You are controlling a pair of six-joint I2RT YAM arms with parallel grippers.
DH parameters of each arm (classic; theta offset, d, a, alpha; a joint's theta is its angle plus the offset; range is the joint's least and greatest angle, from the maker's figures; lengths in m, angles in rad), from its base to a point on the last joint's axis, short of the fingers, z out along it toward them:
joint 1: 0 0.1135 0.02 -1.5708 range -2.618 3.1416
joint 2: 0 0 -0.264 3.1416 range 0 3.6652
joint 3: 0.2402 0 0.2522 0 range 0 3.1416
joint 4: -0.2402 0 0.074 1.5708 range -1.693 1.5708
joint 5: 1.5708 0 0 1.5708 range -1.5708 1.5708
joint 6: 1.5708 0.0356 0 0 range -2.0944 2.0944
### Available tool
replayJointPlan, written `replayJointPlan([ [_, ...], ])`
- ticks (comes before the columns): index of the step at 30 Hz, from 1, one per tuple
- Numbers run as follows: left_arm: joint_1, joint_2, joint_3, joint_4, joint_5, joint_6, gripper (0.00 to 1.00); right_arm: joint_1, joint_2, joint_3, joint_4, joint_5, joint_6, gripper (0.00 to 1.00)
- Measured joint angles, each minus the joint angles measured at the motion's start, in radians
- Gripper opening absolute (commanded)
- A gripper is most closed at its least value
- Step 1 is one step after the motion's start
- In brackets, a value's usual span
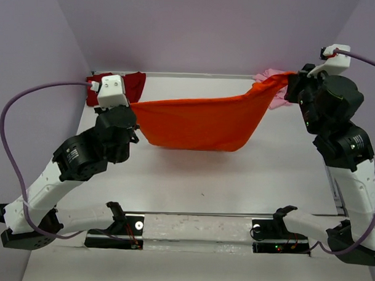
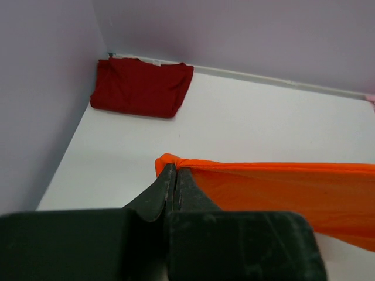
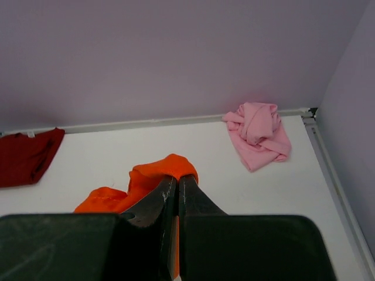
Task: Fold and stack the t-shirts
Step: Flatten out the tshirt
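Top external view: the orange shirt (image 1: 200, 122) hung between my two arms as a sagging sheet above the table (image 1: 204, 178). Its lower edge drooped toward the middle of the table, and I could not tell whether it touched.

The left fingers (image 2: 166, 186) were clenched on one bunched corner of the cloth. The right fingers (image 3: 163, 199) were clenched on the opposite corner. Each wrist view showed a knob of orange fabric pinched at the tips.

I judged that the two grips were set well apart so the shirt's own weight would draw out wrinkles. That would also give a straight upper edge, ready for laying flat and folding.

The dark red shirt (image 2: 140, 88) lay folded in the far left corner of the table, close against the wall. I took it for the base of the stack.

The pink shirt (image 3: 258, 133) lay crumpled in the far right corner, not yet folded.

By my estimate the task stood roughly a third done: one shirt folded, one in hand, one waiting.
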State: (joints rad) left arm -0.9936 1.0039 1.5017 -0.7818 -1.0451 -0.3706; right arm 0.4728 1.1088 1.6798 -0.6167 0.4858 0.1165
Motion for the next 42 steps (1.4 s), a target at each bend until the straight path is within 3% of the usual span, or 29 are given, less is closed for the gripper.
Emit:
replayJointPlan([
  [6,0.021,-0.013,0.102,0.038,-0.041,0.104,0.00,0.000,-0.031,0.069,0.019,0.048,-0.038,0.00],
  [16,0.021,0.035,0.307,0.140,-0.068,0.283,0.00,0.000,-0.051,0.093,0.097,-0.013,-0.073,0.00],
  [21,0.036,0.049,0.319,0.232,-0.067,0.382,0.00,0.000,0.002,0.144,0.132,-0.023,-0.077,0.00],
  [25,0.204,0.066,0.251,0.329,0.076,0.402,0.00,-0.031,0.095,0.159,0.169,-0.037,-0.068,0.00],
  [32,0.522,0.240,0.095,0.436,0.405,0.287,0.00,-0.267,0.416,0.143,0.184,-0.284,0.106,0.00],
  [37,0.595,0.450,0.087,0.410,0.530,0.241,0.00,-0.273,0.549,0.158,0.126,-0.323,0.110,0.00],
  [42,0.587,0.424,0.127,0.381,0.567,0.231,0.00,-0.269,0.466,0.223,0.113,-0.372,0.107,0.00],
])
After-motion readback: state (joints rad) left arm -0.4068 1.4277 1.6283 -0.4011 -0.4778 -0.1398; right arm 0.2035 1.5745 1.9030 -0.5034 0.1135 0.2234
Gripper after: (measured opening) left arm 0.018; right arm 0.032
